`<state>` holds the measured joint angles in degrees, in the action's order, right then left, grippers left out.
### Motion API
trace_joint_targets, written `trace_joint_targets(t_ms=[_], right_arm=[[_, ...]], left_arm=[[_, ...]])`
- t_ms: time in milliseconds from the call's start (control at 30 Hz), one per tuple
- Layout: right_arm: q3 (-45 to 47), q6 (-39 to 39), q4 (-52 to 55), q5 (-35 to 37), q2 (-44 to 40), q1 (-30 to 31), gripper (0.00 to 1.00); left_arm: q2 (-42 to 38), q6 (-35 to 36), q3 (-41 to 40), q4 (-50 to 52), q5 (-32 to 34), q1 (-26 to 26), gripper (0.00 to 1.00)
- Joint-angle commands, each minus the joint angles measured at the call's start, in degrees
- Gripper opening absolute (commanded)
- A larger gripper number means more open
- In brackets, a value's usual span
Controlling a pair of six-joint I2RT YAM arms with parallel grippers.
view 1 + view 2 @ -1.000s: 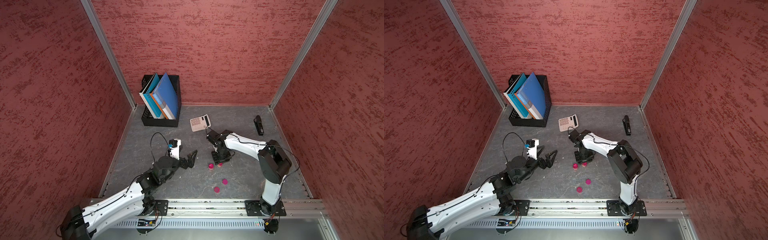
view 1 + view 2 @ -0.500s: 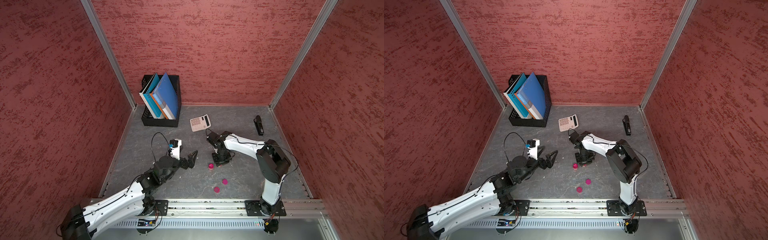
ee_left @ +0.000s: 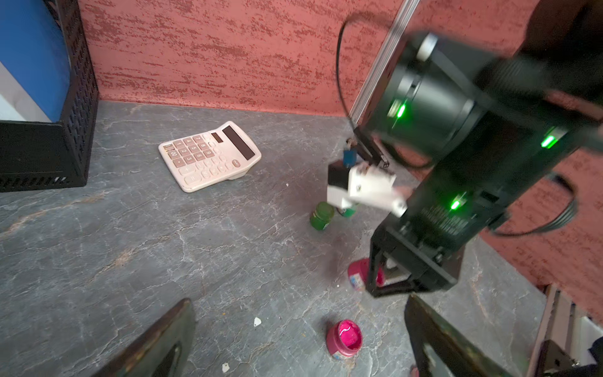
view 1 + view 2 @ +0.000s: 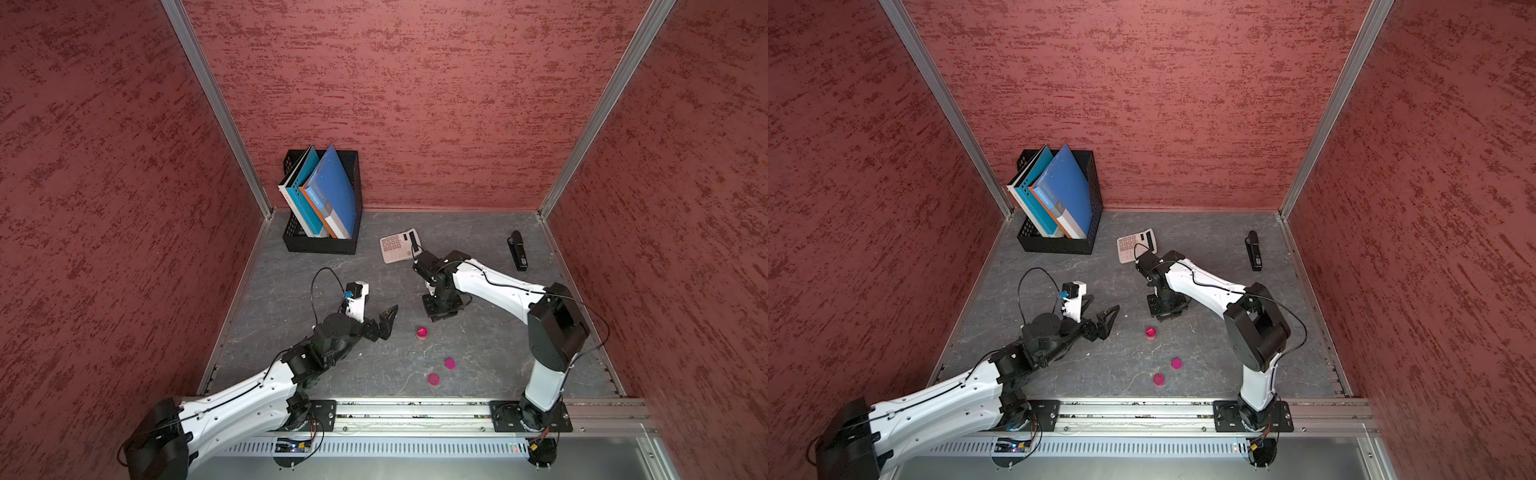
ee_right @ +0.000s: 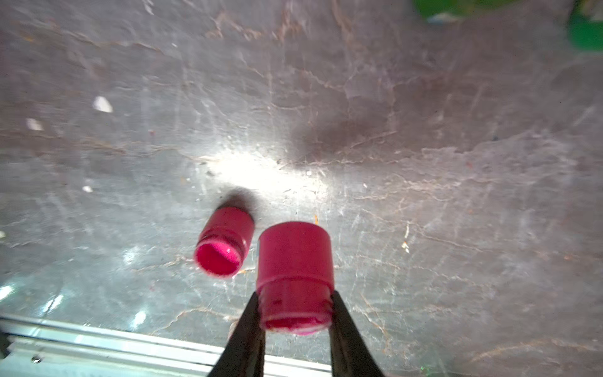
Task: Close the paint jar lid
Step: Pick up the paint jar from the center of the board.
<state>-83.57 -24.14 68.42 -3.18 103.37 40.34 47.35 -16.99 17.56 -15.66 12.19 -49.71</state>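
My right gripper (image 5: 295, 298) is shut on the neck of a pink paint jar (image 5: 293, 261) lifted a little off the grey floor, its mouth uncovered. In both top views the gripper (image 4: 440, 309) points straight down and hides that jar. A second open pink jar (image 5: 223, 244) stands just beside it, also seen in a top view (image 4: 422, 332). Two pink lids (image 4: 449, 363) (image 4: 433, 379) lie flat nearer the front rail. My left gripper (image 4: 384, 318) hovers open to the left of the open jar (image 3: 344, 339), holding nothing.
Two green jars (image 3: 321, 217) stand behind the right arm. A calculator (image 4: 399, 245), a black file holder with books (image 4: 322, 208) and a black stapler (image 4: 517, 250) sit towards the back wall. The front rail (image 4: 415, 409) runs along the near edge.
The right gripper's jaws have closed onto the pink jar beneath them, and the gripper now hides it in the top views. The left arm has sunk a little.
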Motion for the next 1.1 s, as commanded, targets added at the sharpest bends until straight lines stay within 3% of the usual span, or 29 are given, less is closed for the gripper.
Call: trace_joint_targets(t_ms=[0, 267, 400, 600, 767, 933, 1067], right_arm=[[-4.68, 1.47, 6.98, 1.95, -3.54, -0.26, 0.27], [-13.17, 2.73, 14.51, -2.15, -4.58, -0.26, 0.27], [-18.11, 4.46, 19.43, -7.39, -4.45, -0.18, 0.27], [-24.28, 6.96, 25.73, -14.1, -3.91, -0.17, 0.27], [-27.55, 8.3, 29.04, -17.93, -3.18, 0.26, 0.27], [-29.46, 9.44, 31.87, -19.02, -2.04, 0.93, 0.27], [-29.98, 9.74, 32.11, -19.61, -1.41, 1.32, 0.27]], left_arm=[[2.68, 4.95, -1.24, -6.57, -2.25, 0.46, 1.0], [9.17, 10.44, -0.95, -14.65, -8.28, 0.54, 0.99], [14.1, 17.26, -0.65, -19.3, -11.9, 0.32, 0.96], [18.61, 26.29, 2.48, -20.99, -12.2, -2.04, 0.94], [20.56, 29.76, 4.86, -24.23, -10.45, -4.71, 0.93], [21.93, 31.02, 7.39, -25.4, -10.25, -7.21, 0.82], [22.43, 31.18, 8.09, -27.1, -9.08, -9.03, 0.63]])
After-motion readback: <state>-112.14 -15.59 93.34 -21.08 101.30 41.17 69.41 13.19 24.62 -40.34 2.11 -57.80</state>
